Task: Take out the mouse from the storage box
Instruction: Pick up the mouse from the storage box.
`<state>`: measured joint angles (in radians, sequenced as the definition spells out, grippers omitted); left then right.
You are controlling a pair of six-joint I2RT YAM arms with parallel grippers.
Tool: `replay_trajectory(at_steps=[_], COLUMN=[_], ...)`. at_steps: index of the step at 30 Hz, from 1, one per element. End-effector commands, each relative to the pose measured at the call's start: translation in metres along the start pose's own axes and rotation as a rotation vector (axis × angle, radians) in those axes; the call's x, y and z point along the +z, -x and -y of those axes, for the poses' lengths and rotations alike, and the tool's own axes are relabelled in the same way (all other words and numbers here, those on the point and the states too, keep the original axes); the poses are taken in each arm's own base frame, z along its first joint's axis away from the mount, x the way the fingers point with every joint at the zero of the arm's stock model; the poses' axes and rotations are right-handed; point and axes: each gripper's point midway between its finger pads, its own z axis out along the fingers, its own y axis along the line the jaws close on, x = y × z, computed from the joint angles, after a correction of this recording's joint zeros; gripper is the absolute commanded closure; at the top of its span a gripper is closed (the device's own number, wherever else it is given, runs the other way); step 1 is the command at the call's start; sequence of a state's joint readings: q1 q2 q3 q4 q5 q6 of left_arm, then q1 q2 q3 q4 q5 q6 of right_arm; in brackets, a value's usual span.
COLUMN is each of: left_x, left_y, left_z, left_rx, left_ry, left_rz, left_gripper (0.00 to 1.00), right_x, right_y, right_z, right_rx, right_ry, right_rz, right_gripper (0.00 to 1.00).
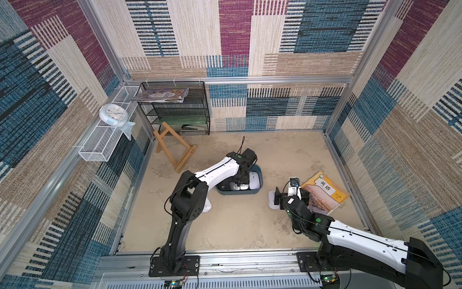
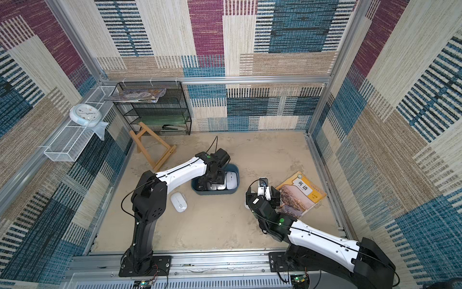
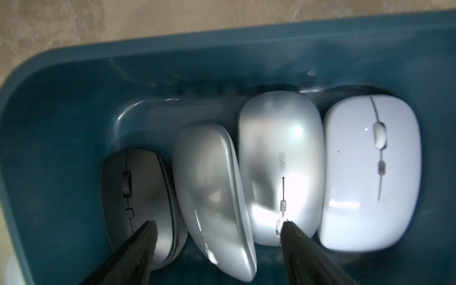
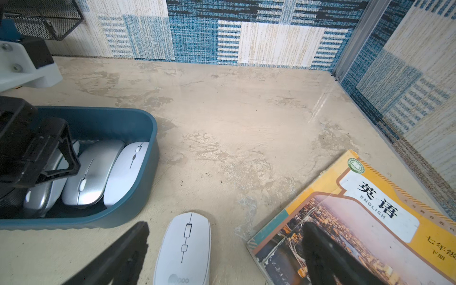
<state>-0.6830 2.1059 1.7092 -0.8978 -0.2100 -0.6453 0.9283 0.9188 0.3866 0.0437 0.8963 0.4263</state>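
I see the storage box (image 1: 239, 192) sitting mid-table (image 1: 225, 230), teal with low walls. Four mice lie in it in a row, best seen in the left wrist view. First is the dark grey mouse (image 3: 138, 187). Next is the tilted silver mouse (image 3: 209, 182), up on its edge and squeezed between its neighbours. Then come the flat silver mouse (image 3: 276, 153) and the white mouse (image 3: 370, 172) at the end of the row.

The left gripper (image 3: 217, 225) is down inside the box, jaws spread and straddling the tilted silver mouse. One fingertip (image 3: 148, 234) is over the dark grey mouse and the other over the flat silver mouse's wheel end. Nothing is pinched. I can't tell if the tips touch the mice under them.

The right gripper (image 4: 227, 228) hangs above the table just beside the box, jaws spread wide and holding nothing. Below it a second white mouse (image 4: 185, 246) lies flat on the table, outside the box and near its wall. One finger shows over a yellow English textbook (image 4: 357, 217) lying flat on the side away from the box.

A third white mouse (image 2: 178, 202) lies on the table on the box's other side, by the left arm and apart from the box.

At the back are a black mesh rack (image 1: 175, 110) and a wooden easel (image 1: 175, 150).
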Motion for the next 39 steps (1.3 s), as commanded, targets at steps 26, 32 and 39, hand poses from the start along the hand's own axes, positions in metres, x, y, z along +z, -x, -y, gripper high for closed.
replay_trajectory(at_steps=[26, 32, 39], left_x=[0.037, 0.042, 0.041], left_y=[-0.007, -0.010, -0.011], left_z=[-0.012, -0.011, -0.012], left_rx=[-0.081, -0.080, -0.077], left_ry=[-0.013, -0.019, -0.014], left_rz=[-0.045, -0.058, -0.056], left_gripper=[0.23, 0.27, 0.35], right_x=[0.012, 0.012, 0.013], right_y=[-0.003, -0.004, -0.004], right_z=[-0.009, -0.008, -0.009], right_rx=[-0.024, -0.026, -0.028], right_ry=[-0.018, -0.020, -0.023], right_rz=[-0.032, -0.035, -0.038], right_gripper=[0.01, 0.01, 0.01])
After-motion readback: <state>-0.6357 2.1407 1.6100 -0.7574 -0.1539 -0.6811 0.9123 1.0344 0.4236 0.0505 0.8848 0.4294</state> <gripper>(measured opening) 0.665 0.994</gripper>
